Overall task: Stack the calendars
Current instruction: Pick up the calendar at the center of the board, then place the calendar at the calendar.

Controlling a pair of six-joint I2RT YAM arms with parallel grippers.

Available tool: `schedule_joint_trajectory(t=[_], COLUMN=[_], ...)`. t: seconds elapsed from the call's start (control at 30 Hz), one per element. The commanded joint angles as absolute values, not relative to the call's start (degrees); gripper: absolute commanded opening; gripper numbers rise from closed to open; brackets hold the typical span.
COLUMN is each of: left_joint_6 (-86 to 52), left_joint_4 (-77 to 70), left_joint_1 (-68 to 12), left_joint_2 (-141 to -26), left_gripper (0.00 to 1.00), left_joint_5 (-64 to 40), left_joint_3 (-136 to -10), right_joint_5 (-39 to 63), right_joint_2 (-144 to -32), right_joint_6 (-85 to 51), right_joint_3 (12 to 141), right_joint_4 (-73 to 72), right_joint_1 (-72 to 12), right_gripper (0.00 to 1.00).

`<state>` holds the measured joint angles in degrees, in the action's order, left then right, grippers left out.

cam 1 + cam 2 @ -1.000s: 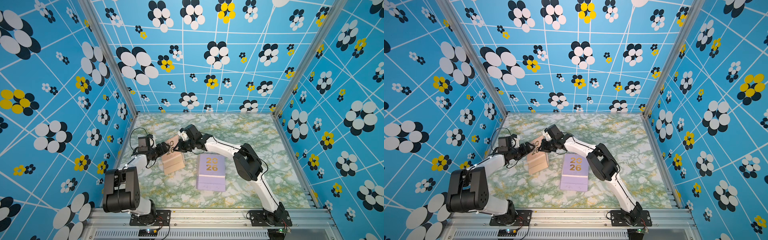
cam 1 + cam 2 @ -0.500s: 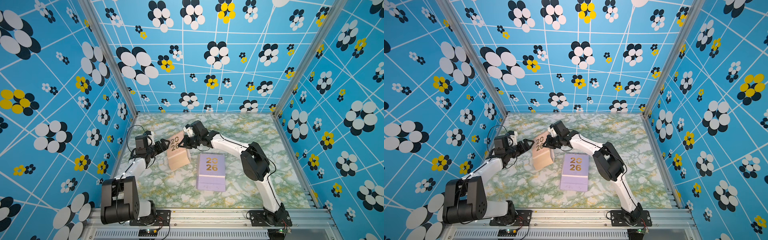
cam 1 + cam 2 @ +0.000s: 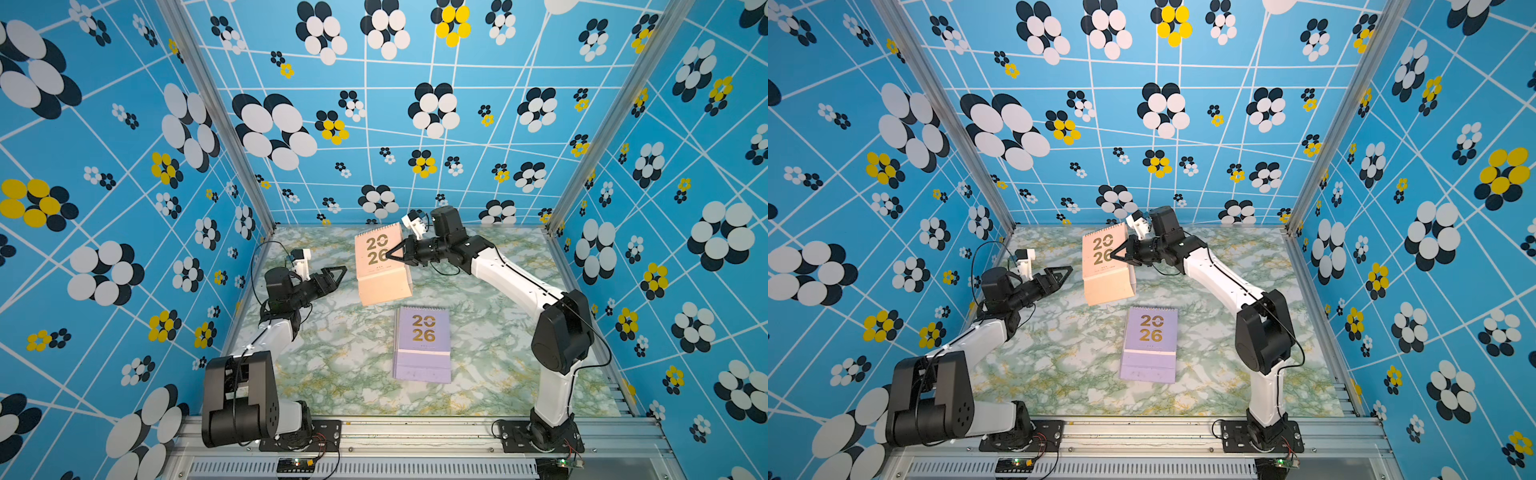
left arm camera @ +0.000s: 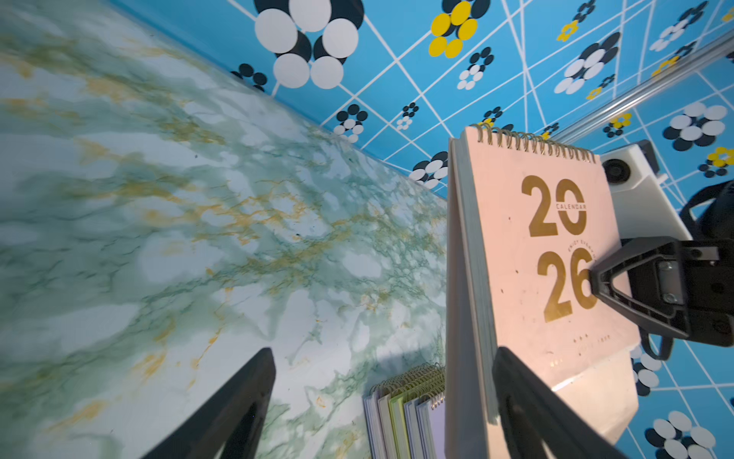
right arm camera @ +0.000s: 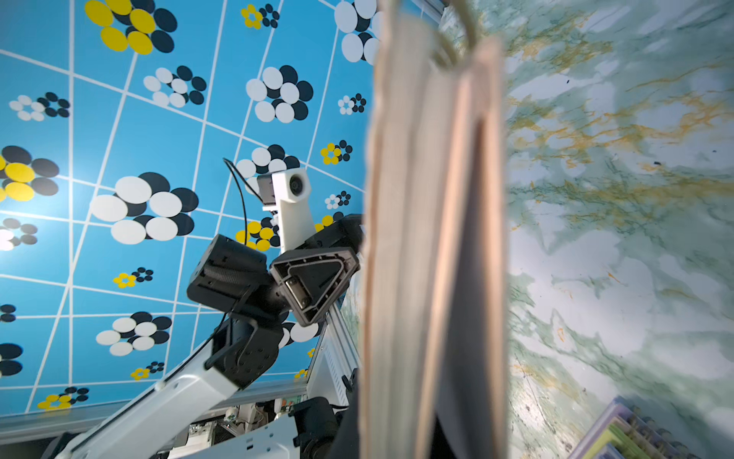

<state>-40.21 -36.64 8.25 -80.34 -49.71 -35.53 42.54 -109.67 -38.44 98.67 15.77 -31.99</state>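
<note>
Peach-pink calendar (image 3: 380,266), spiral-bound with gold "20 26" on its cover, hangs higher and more upright than a second ago above the worktop (image 3: 332,374), behind the lavender-topped stack (image 3: 423,345), pinched at its edge by the right tool (image 3: 390,256) alone, the left tool (image 3: 337,275) drawn back, jaws wide and empty.

At centre frame, the peach-pink calendar (image 3: 380,270) carries gold "20 26" digits. Just below it, the lavender calendar (image 3: 423,353) has the same gold numerals. The worktop (image 3: 332,374) is white marble, veined in green and ochre. The walls (image 3: 124,166) are bright blue, crossed by white lines and scattered with white, black and yellow flowers.
</note>
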Motion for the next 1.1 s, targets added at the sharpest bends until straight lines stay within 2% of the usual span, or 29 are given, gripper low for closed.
schedule_joint_trajectory(t=[0.0,0.2,0.47,1.07], left_joint_6=[-48.79,-58.14,-60.13,-61.08], left_joint_4=[-53.45,-67.13,-69.61,-69.52], left_joint_1=[7.88,6.23,3.98,1.80], left_joint_2=[-83.65,-88.08,-88.63,-88.21], left_gripper=[0.85,0.83,0.80,0.54], left_joint_5=[-58.86,-64.14,-65.96,-67.31], left_joint_3=[-34.97,-35.64,-36.75,-38.44], right_joint_5=[50.13,55.00,57.93,57.46], right_joint_2=[-106.89,-105.83,-105.23,-105.78], right_joint_6=[-35.18,-33.44,-35.10,-38.37], right_joint_3=[96.92,96.47,94.68,92.11], right_joint_4=[16.30,15.85,11.33,4.31], right_joint_1=[-31.21,-31.14,-31.22,-32.16], right_gripper=[0.00,0.00,0.00,0.00])
